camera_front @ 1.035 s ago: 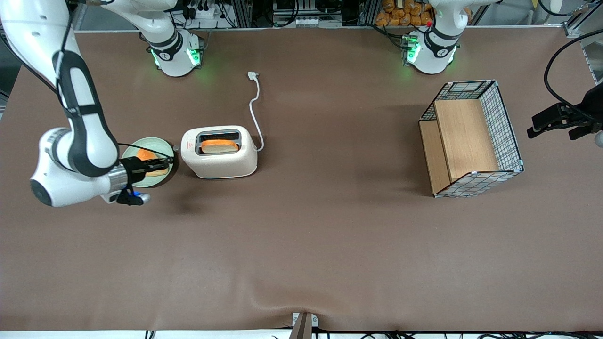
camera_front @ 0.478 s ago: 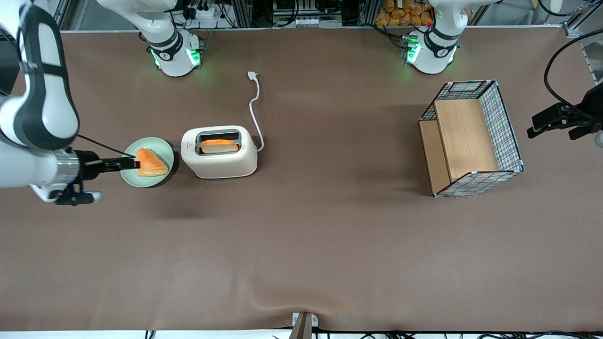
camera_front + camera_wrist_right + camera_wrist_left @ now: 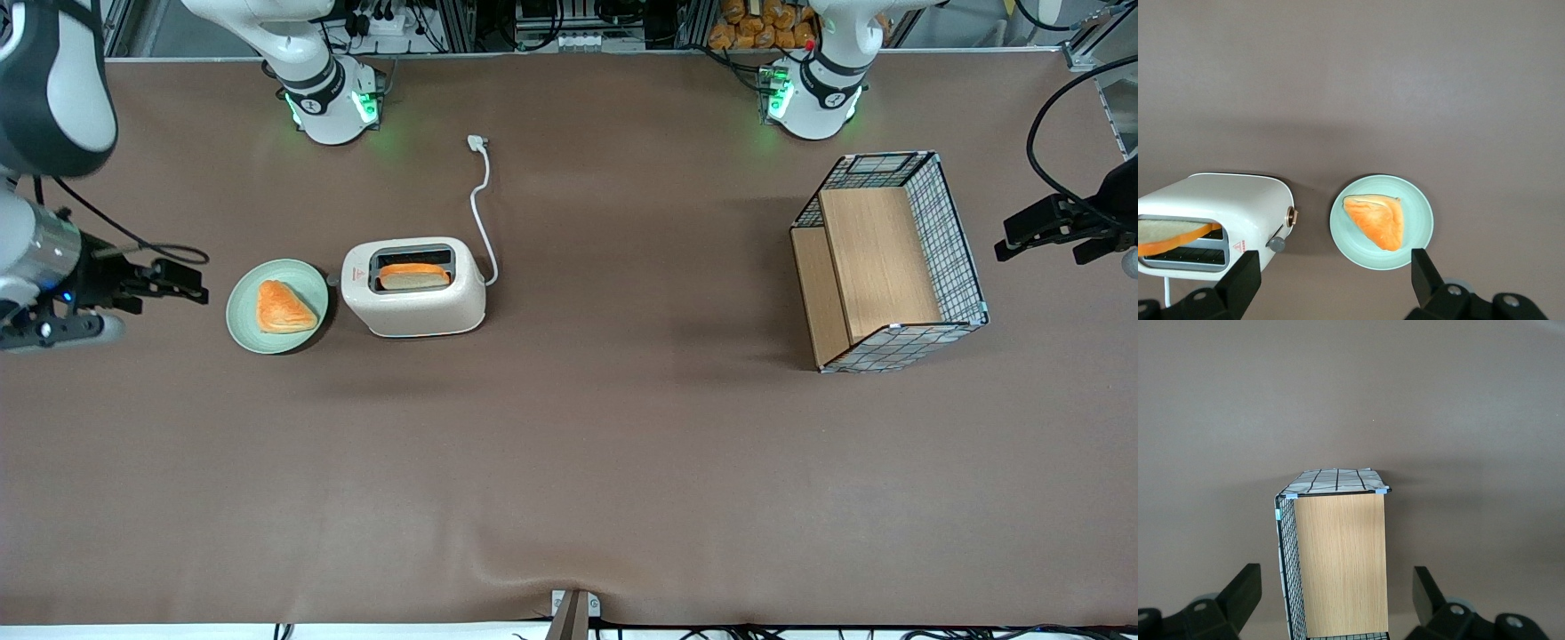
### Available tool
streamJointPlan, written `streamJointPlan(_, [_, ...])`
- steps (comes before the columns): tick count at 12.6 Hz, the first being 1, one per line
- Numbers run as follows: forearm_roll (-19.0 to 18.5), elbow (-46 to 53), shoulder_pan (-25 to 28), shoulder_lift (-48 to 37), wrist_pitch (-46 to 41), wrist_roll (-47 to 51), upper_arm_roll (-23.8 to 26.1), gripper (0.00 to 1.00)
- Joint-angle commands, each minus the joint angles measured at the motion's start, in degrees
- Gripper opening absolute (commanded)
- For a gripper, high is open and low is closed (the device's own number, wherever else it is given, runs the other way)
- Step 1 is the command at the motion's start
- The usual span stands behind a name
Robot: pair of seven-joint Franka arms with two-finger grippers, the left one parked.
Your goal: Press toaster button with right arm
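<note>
The cream-white toaster (image 3: pixel 414 286) stands on the brown table with a bread slice (image 3: pixel 413 276) in its top slot. It also shows in the right wrist view (image 3: pixel 1211 220). The toaster button (image 3: pixel 1277 244) is a small grey nub on the narrow end face that faces the green plate (image 3: pixel 240 307). My right gripper (image 3: pixel 191 284) is open and empty. It hovers past the plate, toward the working arm's end of the table, well apart from the toaster. In the right wrist view the gripper (image 3: pixel 1333 263) has its two black fingers (image 3: pixel 1238 280) spread wide.
The green plate (image 3: pixel 1418 220) holds an orange pastry (image 3: pixel 1376 219) and sits between my gripper and the toaster. The toaster's white cord (image 3: pixel 481 204) runs away from the front camera. A wire basket with wooden shelves (image 3: pixel 889 258) stands toward the parked arm's end.
My right gripper has drawn back from beside the toaster's button end, across the plate and off toward the working arm's end of the table. The toaster and plate have not moved.
</note>
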Motion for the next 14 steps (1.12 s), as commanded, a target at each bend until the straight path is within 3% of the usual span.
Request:
streamJointPlan(1, [-1.71, -2.56, 0.06, -3.98, 1.08, -0.06, -0.13, 1.0])
streamJointPlan(9, [-1.88, 5.95, -2.66, -4.6, -7.17, 2.66, -0.39, 1.0])
streamJointPlan(14, [-1.88, 7.81, -2.4, -4.6, -11.83, 10.22, -0.04, 1.0])
